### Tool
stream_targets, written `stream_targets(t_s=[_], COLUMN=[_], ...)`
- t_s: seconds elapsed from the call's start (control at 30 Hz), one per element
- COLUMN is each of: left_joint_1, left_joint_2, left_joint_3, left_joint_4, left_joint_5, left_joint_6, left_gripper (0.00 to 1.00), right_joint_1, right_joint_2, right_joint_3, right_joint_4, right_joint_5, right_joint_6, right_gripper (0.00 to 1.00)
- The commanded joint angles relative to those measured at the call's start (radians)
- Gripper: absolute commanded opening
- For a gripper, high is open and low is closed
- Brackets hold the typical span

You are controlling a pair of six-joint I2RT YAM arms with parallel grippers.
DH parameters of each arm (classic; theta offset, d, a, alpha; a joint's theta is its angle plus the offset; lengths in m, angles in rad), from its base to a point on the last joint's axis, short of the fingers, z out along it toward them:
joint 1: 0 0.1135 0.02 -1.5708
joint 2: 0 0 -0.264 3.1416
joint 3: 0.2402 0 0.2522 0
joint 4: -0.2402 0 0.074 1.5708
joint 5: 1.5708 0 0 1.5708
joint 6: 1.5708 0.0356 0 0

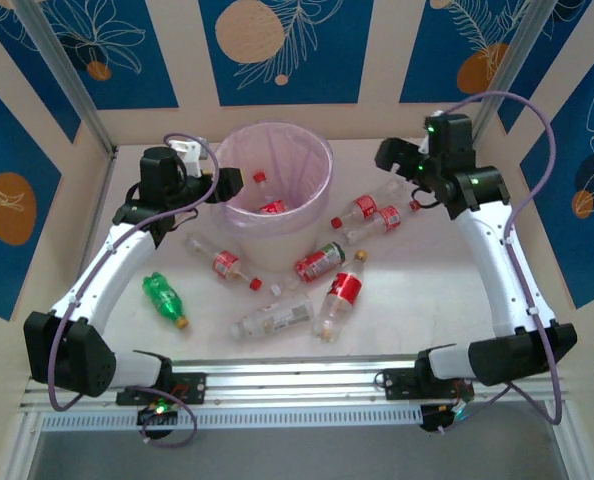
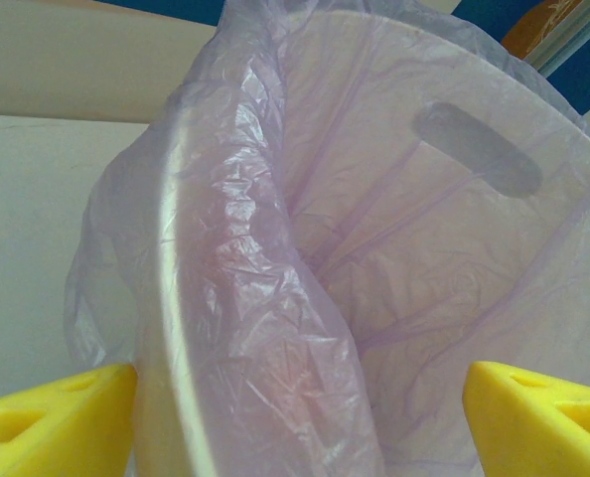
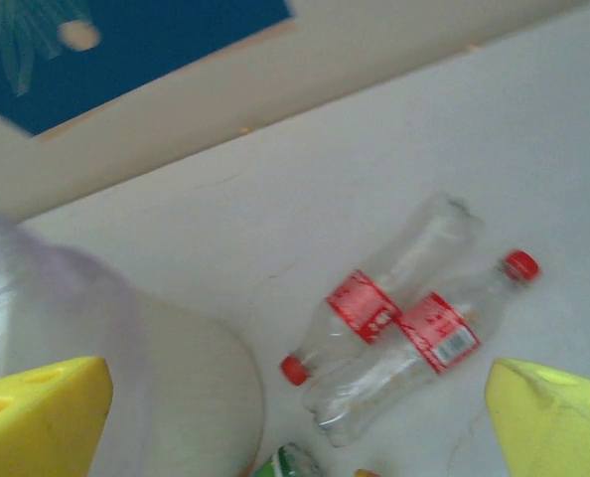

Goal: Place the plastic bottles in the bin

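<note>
White bin (image 1: 295,222), crinkled lilac liner (image 2: 275,298)

Bin (image 1: 326,172) mouth unobstructed from above. Left gripper (image 1: 235,184) crowds its 9 o'clock rim. Bottles (image 1: 322,263) litter the bench (image 1: 432,290) from 3 through 7 o'clock of the bin; bare bench lies open beyond at 4 o'clock.

Crinkly, glossy plastic bag (image 2: 275,298) lines the smooth bin (image 3: 201,397); the table (image 3: 474,129) looks matt, perhaps laminate.
</note>
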Motion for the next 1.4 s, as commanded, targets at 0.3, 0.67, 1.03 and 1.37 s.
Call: stream_targets(t_s=[0.3, 0.67, 1.03, 1.37], left_joint_1=[-0.025, -0.025, -0.025, -0.025], left_joint_2=[0.047, 0.042, 0.038, 0.035], left_joint_3=[-0.038, -0.038, -0.035, -0.034], left_joint_4=[-0.133, -0.135, -0.137, -0.141], left_joint_5=[-0.022, -0.024, -0.028, -0.036], left_joint_6=[0.07, 0.075, 0.078, 0.082], left_gripper=[0.83, 0.83, 0.83, 0.83], right_joint_1=[-0.171, -0.135, -0.118, -0.155], right_joint_2=[0.179, 0.41, 0.529, 0.5], right_joint_3=[-0.285, -0.278, -0.269, -0.319], right_joint_4=[0.217, 0.273, 0.293, 0.286], right_joint_5=[-0.195, -0.175, -0.153, -0.131], right_joint_6=[0.191, 0.231, 0.26, 0.226], right_gripper=[0.93, 0.9, 0.91, 0.88])
